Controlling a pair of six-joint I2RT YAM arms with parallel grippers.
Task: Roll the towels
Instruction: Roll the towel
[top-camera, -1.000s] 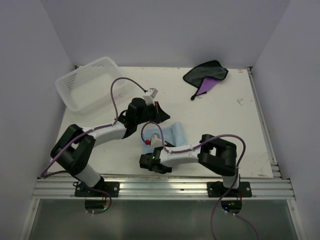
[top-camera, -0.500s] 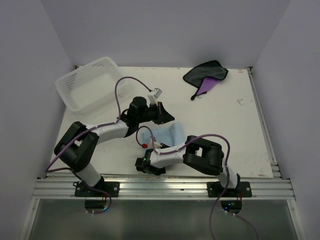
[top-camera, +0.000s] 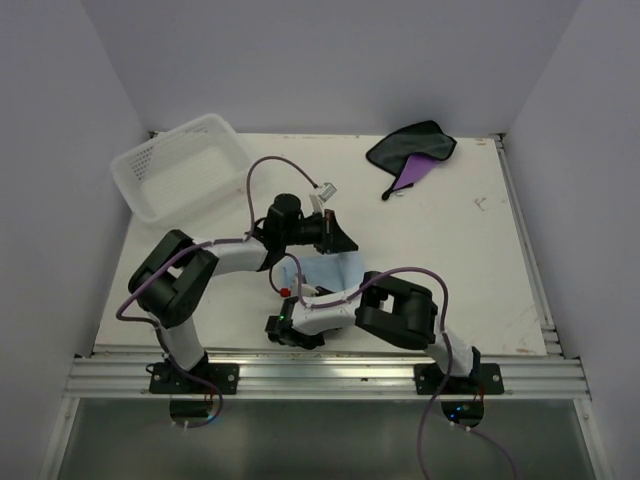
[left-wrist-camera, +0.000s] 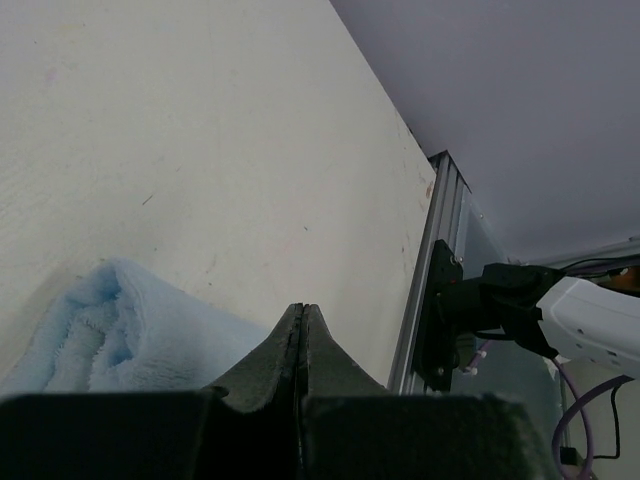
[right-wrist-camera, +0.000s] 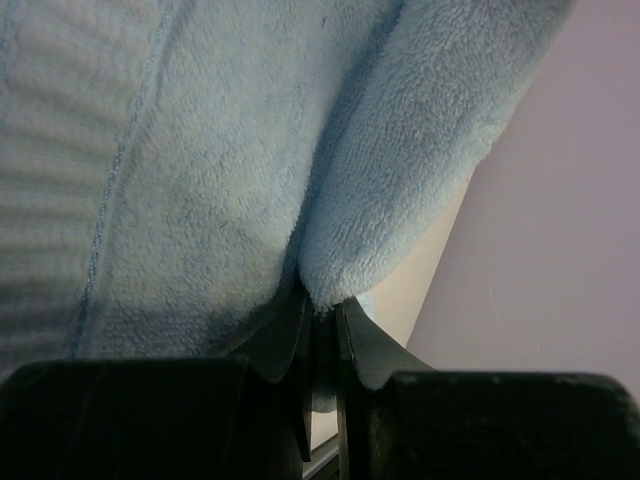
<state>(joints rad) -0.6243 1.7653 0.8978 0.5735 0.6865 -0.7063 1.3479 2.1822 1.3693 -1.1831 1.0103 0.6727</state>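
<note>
Top external view shows two towels and one basket. The blue towel (top-camera: 338, 268) lies bunched on the desk (top-camera: 450, 260) between the two end effectors. The purple towel (top-camera: 412, 150) sits well beyond them toward the far right corner, and the basket (top-camera: 180, 165) is well off to the far left of the left end effector. The right end effector (right-wrist-camera: 320, 335) is closed to a sliver on an edge of the blue towel, with a thick fold of cloth curling over just above its tips. The left end effector (left-wrist-camera: 301, 335) has its jaws pressed together at the far side of the same towel; the cloth is well below its tips and nothing shows between them. The roll looks barely begun. To do it well, the pinched edge should turn over evenly, tight and straight, while the other end effector pins the cloth so it neither slides nor bunches.
</note>
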